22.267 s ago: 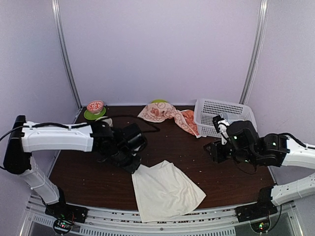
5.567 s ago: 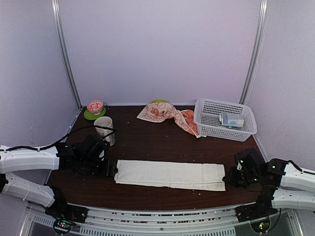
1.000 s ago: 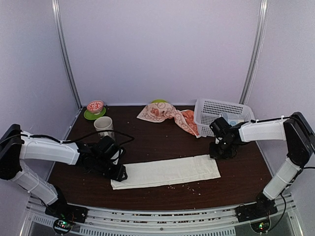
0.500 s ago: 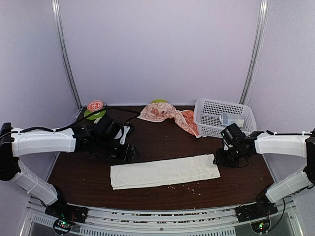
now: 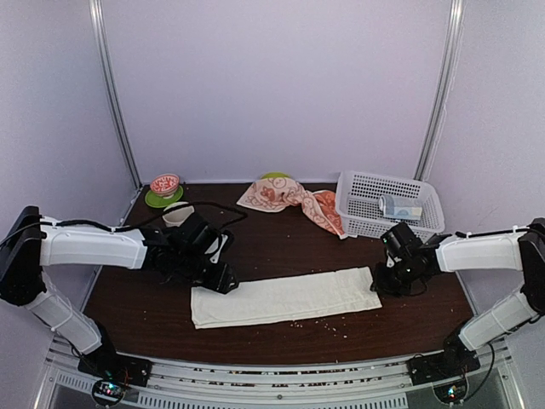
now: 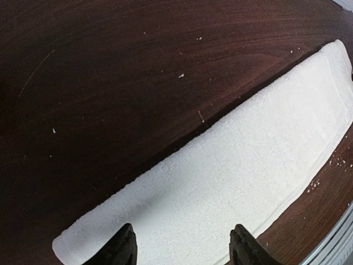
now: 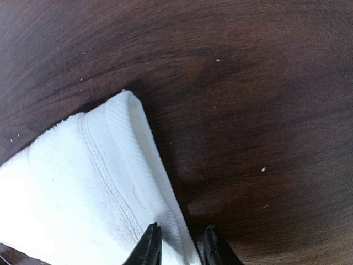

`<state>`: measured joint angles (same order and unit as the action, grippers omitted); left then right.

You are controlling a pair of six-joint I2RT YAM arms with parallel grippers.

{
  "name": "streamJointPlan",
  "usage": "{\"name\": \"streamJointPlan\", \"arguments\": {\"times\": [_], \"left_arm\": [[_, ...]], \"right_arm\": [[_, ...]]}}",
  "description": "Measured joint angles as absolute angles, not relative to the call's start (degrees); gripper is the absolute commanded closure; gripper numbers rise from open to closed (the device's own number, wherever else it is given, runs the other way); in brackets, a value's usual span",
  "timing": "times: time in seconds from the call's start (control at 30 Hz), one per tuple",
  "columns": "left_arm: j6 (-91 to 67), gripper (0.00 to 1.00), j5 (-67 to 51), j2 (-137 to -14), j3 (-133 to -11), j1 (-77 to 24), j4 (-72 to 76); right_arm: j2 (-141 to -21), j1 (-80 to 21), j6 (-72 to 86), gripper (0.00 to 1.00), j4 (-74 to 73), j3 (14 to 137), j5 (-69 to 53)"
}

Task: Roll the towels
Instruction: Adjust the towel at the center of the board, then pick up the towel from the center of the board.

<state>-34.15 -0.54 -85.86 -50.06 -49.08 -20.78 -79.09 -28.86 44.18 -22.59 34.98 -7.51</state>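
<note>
Cream-white cloth towel, folded into a long strip, lies near centre on the dark wooden table. Left gripper is spread wide over its left end, holding nothing. Right gripper is narrowed astride the right end's hem; can't tell if it's pinched. Risk: a thin grab slips and the roll starts crooked or loose. Peach rabbit-print towel sits crumpled at far centre, touching the white mesh basket; neither looks in the way.

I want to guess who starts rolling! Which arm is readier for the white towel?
Probably the right: the right gripper straddles the short end of the cream towel, where rolling starts. The left gripper is open over the other end.
</note>
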Motion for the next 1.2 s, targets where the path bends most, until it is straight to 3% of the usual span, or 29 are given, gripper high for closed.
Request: {"name": "streamJointPlan", "arguments": {"times": [0.2, 0.3, 0.7, 1.2], "left_arm": [[-34.2, 0.42, -0.2, -86.0, -48.6, -49.1, -20.5], [-34.2, 0.42, -0.2, -86.0, -48.5, -49.1, -20.3], [-34.4, 0.43, -0.2, -85.9, -48.1, -49.1, -19.3], [-35.7, 0.43, -1.1, -85.3, -47.4, -49.1, -18.7]], "right_arm": [[-78.5, -28.8, 43.3, 0.90, -22.1, 33.9, -7.5], [-77.9, -28.8, 43.2, 1.00, -21.8, 33.2, -7.7], [-72.1, -28.8, 42.3, 1.00, -28.3, 33.1, -6.8], [-64.5, -30.3, 31.0, 1.00, -36.4, 47.1, -4.9]]}}
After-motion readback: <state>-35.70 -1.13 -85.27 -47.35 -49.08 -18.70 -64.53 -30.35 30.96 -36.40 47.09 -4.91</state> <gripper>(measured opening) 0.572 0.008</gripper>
